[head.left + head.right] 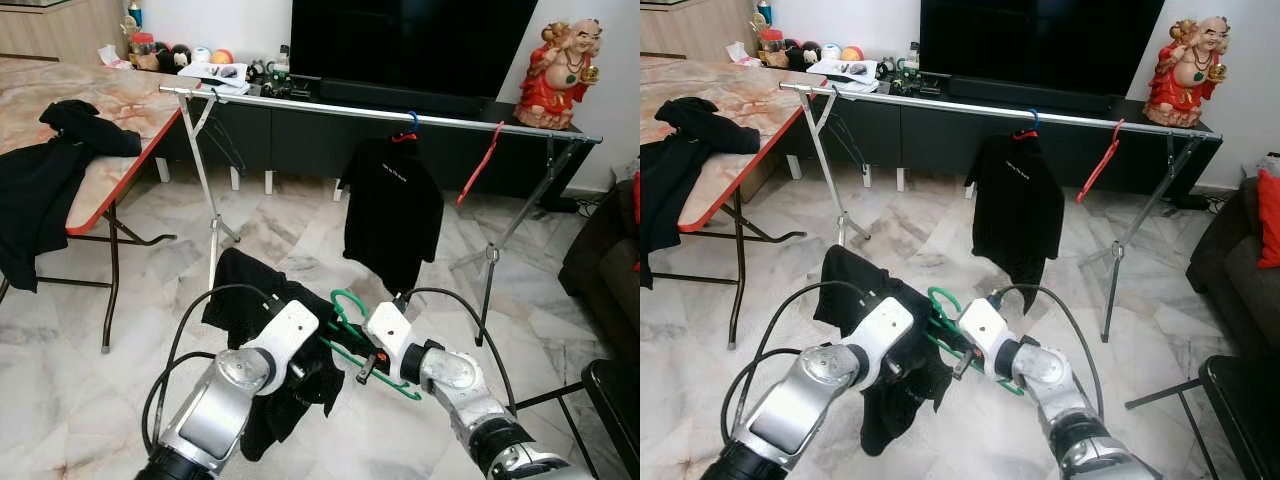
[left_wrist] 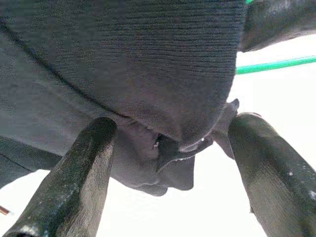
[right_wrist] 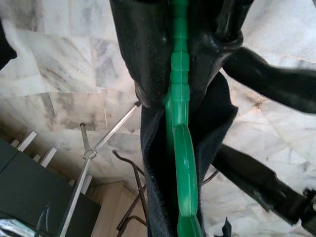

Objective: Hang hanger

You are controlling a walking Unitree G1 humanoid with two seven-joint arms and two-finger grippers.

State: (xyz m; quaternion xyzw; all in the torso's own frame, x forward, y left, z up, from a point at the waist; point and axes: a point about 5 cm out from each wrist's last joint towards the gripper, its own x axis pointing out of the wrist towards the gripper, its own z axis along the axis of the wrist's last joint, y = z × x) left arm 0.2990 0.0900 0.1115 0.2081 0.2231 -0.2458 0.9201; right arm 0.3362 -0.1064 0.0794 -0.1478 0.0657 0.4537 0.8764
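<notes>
Draping green hanger (image 1: 345, 330), black garment (image 1: 262, 340) hangs behind left gripper (image 1: 318, 372).
</notes>
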